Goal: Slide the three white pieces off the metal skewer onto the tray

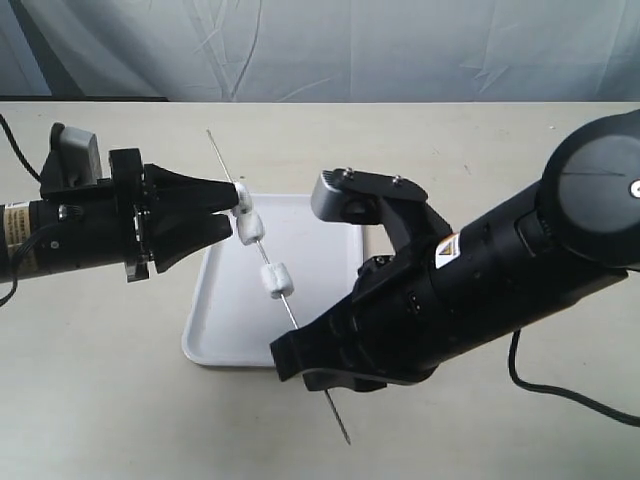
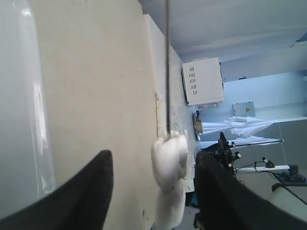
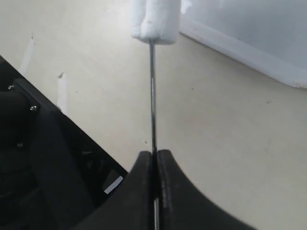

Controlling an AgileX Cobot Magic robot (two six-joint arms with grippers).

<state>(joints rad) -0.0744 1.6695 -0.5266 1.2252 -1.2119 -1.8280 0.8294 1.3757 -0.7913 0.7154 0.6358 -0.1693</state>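
The thin metal skewer (image 1: 222,160) slants over the white tray (image 1: 225,325), carrying three white pieces: one at the top (image 1: 243,197), one just below it (image 1: 251,228) and a lower one (image 1: 276,279). My left gripper (image 1: 233,207) is open, its black fingers on either side of the top piece (image 2: 170,155) without pinching it. The rod (image 2: 167,72) runs on past that piece. My right gripper (image 1: 300,338) is shut on the skewer (image 3: 152,96) below the lowest piece (image 3: 155,19), and the pointed end sticks out beyond it. Its jaws (image 3: 154,155) close flat on the rod.
The tray lies on a beige table (image 1: 450,150) with a pale curtain behind it. The bulky right arm (image 1: 520,270) hangs over the tray's right side. A tray corner (image 3: 249,43) shows in the right wrist view. A cable (image 1: 560,390) trails on the table at the right.
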